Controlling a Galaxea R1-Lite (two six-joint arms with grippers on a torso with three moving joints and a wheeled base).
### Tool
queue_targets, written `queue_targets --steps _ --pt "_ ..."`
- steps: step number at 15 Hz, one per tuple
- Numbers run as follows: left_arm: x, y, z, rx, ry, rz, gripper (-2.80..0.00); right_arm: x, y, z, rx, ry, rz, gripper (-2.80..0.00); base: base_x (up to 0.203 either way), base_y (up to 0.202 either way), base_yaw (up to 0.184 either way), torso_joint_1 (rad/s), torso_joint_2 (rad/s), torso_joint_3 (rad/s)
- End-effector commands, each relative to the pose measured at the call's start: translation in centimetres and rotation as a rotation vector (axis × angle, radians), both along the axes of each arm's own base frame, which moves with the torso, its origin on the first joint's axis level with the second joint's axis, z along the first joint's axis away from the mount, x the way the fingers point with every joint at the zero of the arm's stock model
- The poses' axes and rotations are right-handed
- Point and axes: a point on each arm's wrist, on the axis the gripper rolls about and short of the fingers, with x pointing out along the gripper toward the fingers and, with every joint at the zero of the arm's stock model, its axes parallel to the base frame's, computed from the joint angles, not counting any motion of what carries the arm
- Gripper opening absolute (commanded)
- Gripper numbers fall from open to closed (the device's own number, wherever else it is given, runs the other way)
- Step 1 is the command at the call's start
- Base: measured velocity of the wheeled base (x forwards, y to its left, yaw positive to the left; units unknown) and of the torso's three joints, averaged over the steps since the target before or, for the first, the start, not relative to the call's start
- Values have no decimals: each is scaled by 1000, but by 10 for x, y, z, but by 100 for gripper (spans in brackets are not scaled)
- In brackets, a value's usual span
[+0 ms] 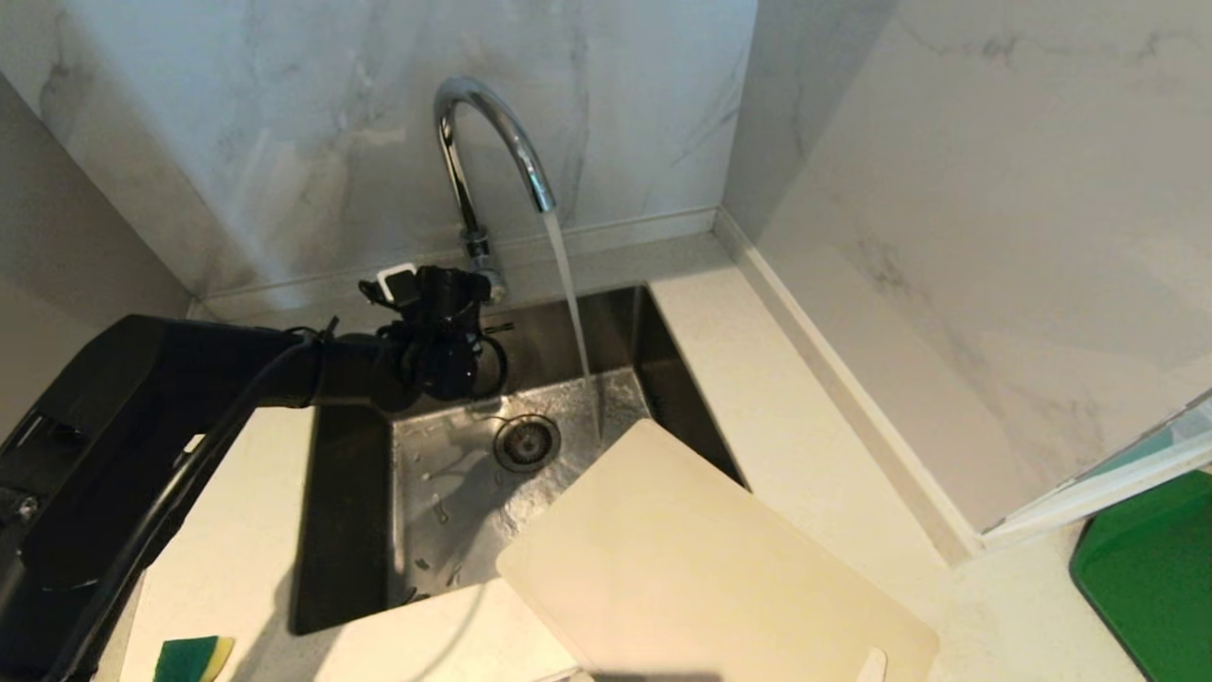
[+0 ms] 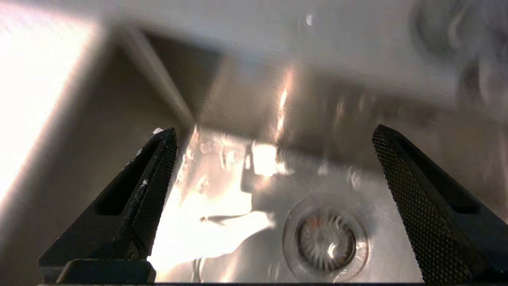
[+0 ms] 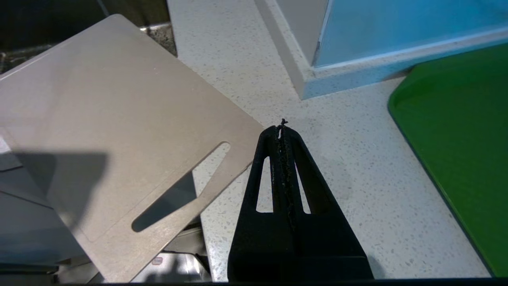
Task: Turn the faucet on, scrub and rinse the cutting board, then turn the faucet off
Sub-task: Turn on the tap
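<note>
Two arms belong to this rig, but only the left one shows in the head view, reaching in from the left over the sink [image 1: 346, 530]. The left gripper [image 1: 431, 284] sits beside the base of the faucet [image 1: 492, 142], near the side lever — whether it touches the lever cannot be told, since the wrist body covers that spot. In the left wrist view its fingers [image 2: 156, 174] stand wide apart with nothing between them, pointing down into the wet steel basin with the drain [image 2: 325, 240] below; the basin walls there are smeared and hard to read.

Water runs from the faucet's arched spout in a thin stream [image 1: 571, 303] and lands on the sink floor near the drain, just beyond the far corner of the cutting board [image 1: 701, 559]. That cream board lies flat across the near right corner of the sink, partly on the counter [image 1: 833, 398]; its near edge is cut off by the frame in the head view, and only a sliver of its slot handle shows there. The right wrist view gives the slot handle [image 3: 182, 190] whole.

The right gripper [image 3: 282, 131] hangs over the counter just beside the board's handle end, its fingers pressed together, empty. A green board [image 1: 1150, 568] lies at the far right, cropped, and a green-and-yellow sponge [image 1: 194, 656] sits at the lower left edge — half out of frame.
</note>
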Motion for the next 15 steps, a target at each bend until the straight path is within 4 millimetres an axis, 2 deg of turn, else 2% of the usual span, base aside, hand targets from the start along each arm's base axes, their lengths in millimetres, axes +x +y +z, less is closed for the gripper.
queue_targets --steps 1,4,8,15 --pt "-2 1 7 -10 -19 4 0 0 0 0 0 2 1 -280 0 0 0 0 0 0" --pt "-7 2 15 -13 -23 1 0 0 0 0 0 2 1 -280 0 0 0 0 0 0" --pt "-31 9 45 -28 -26 -34 0 0 0 0 0 2 1 -280 0 0 0 0 0 0" --pt "-90 27 98 -73 -20 -183 0 0 0 0 0 2 1 -280 0 0 0 0 0 0"
